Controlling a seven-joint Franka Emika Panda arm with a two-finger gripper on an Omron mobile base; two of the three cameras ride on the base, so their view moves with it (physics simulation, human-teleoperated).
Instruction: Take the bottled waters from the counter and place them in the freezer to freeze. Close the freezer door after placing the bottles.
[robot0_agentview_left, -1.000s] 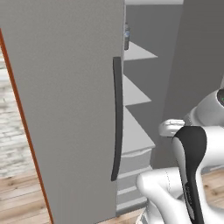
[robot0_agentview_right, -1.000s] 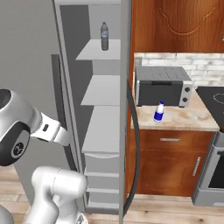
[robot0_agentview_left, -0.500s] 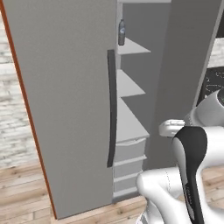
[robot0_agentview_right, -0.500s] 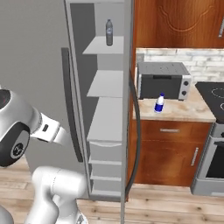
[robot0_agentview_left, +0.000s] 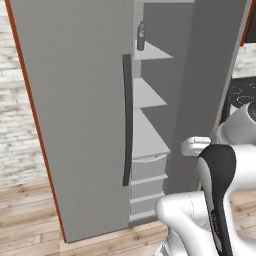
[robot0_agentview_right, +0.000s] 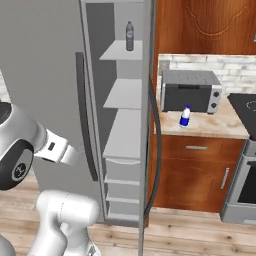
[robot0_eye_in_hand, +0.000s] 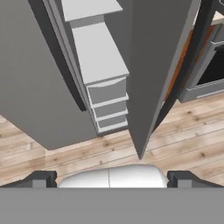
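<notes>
**One bottle shelved, one still waiting on the tabletop**

One grey bottle (robot0_agentview_right: 129, 35) stands upright on the top shelf (robot0_agentview_right: 121, 51) of the freezer (robot0_agentview_left: 150, 125), whose door (robot0_agentview_right: 40, 90) hangs wide open. We find the second bottle, blue-capped with a blue label (robot0_agentview_right: 185, 116), upright on the tan tabletop (robot0_agentview_right: 210, 125), just beside the toaster oven (robot0_agentview_right: 190, 91) and on the same side of the freezer as the open door. Our claw (robot0_eye_in_hand: 109, 177) rides low with its jaws spread wide and nothing between them, looking down at the freezer drawers (robot0_eye_in_hand: 107, 103) and the wooden floor (robot0_eye_in_hand: 183, 131). From the claw, we judge the remaining bottle lies up and off past the freezer's open door, its long axis vertical, so a sideways approach at mid-height looks likely. No brand or lettering is legible on either bottle.
</notes>
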